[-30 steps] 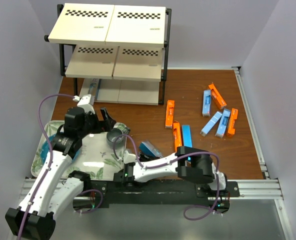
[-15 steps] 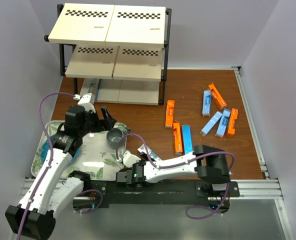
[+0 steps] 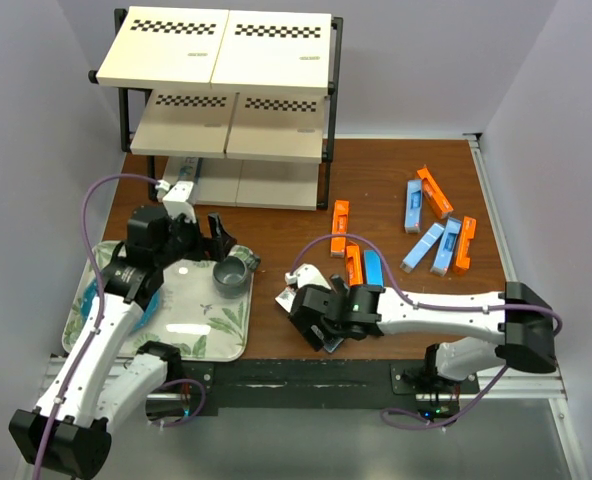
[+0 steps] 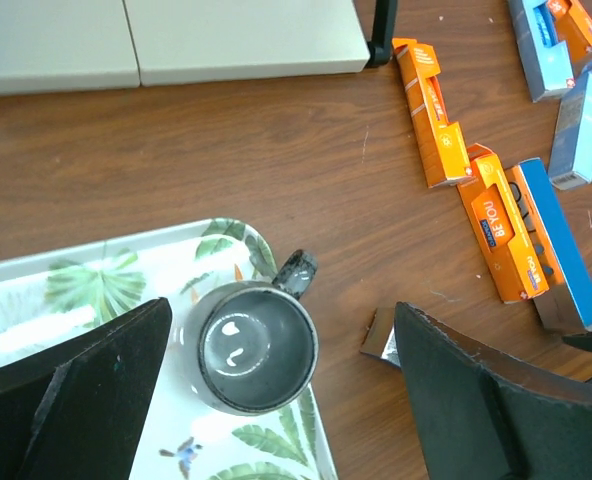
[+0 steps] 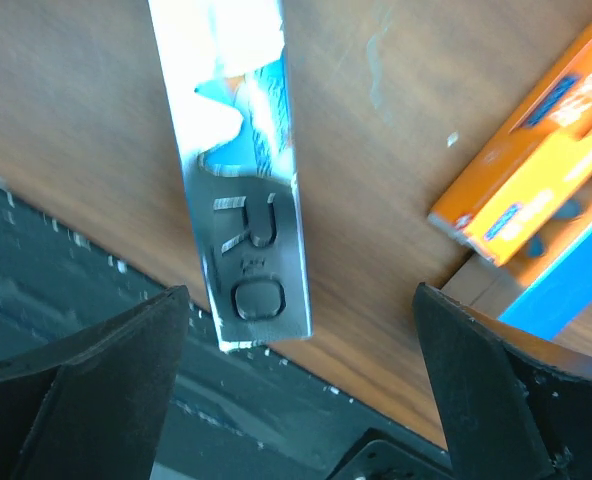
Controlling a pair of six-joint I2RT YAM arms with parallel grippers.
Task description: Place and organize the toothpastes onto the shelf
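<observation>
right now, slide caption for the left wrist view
Open left fingers above a grey mug on the leaf tray; toothpastes lie beyond.

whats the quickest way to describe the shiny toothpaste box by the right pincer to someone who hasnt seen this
Go to the near edge of the brown table, just right of the leaf-patterned tray. A toothpaste box lies flat there under the open right pincer. Unlike the orange box and blue box beside it, it is mirror-shiny silver.
</observation>
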